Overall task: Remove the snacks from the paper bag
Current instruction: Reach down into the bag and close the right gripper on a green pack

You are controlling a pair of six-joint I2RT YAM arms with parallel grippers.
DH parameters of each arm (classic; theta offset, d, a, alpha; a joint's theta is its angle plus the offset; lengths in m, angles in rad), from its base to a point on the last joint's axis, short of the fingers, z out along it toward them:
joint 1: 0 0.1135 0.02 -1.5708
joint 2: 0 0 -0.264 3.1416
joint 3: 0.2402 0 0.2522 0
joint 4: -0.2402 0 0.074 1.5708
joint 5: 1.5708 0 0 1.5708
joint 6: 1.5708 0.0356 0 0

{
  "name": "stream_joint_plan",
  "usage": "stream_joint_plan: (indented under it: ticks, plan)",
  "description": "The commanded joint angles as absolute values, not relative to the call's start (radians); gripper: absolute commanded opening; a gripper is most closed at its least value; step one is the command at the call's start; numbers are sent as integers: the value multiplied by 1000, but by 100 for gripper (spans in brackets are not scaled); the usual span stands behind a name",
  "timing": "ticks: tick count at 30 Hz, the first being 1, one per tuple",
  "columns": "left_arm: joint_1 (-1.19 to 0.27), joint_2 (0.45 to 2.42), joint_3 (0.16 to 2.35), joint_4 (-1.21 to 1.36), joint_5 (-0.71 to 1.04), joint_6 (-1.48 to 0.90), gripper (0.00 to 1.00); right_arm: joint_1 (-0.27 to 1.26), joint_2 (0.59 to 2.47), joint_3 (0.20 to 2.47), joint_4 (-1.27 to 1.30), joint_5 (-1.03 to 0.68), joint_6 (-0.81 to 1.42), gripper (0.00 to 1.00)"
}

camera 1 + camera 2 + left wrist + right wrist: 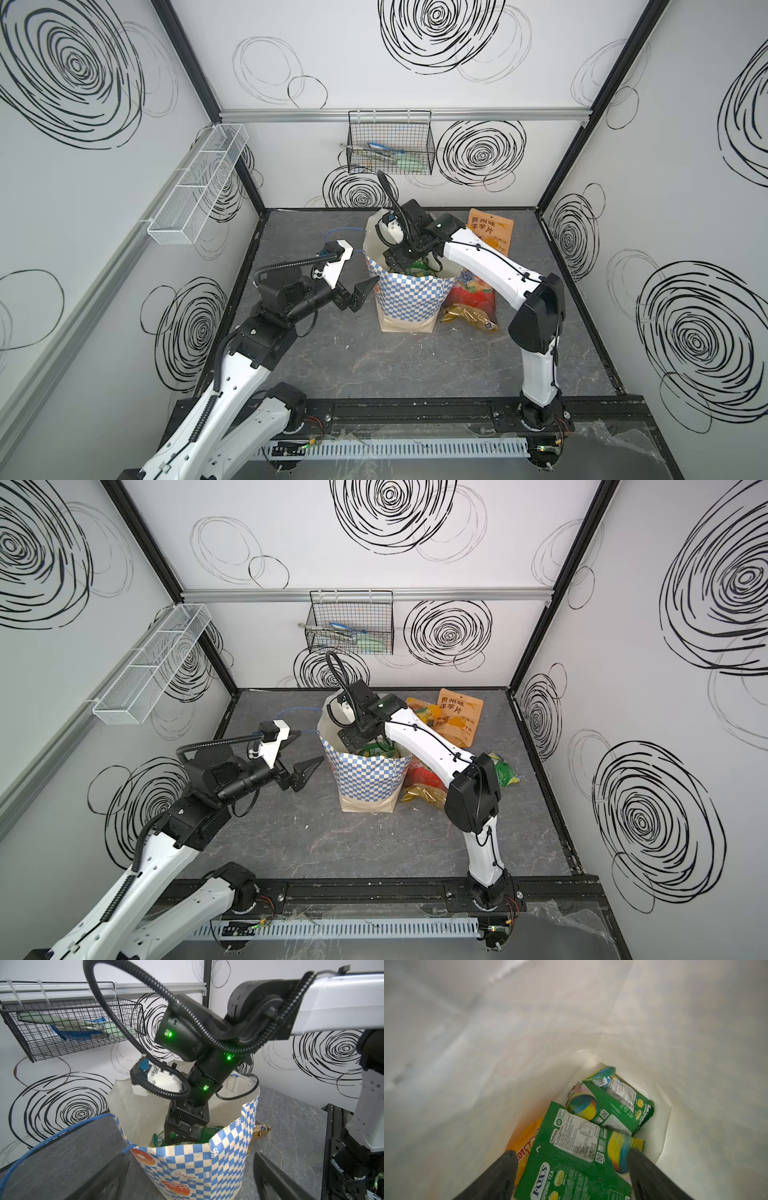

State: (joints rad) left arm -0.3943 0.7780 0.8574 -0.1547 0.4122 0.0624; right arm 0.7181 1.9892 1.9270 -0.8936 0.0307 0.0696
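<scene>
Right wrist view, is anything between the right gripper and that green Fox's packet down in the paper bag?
Nothing visible. The open right gripper straddles the Fox's Spring Tea packet, which lies on top; a second green packet sits beyond it, an orange packet partly beneath.
</scene>
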Motion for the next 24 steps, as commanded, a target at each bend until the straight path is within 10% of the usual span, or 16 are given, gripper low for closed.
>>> stream_joint_plan:
  ticks: [1, 24]
  plan:
    - [-394, 779, 851, -99, 439, 60, 96, 718, 1986, 1834, -911, 89, 43, 88]
    - [-396, 779, 850, -98, 426, 55, 96, 710, 2132, 1538, -639, 17, 118, 92]
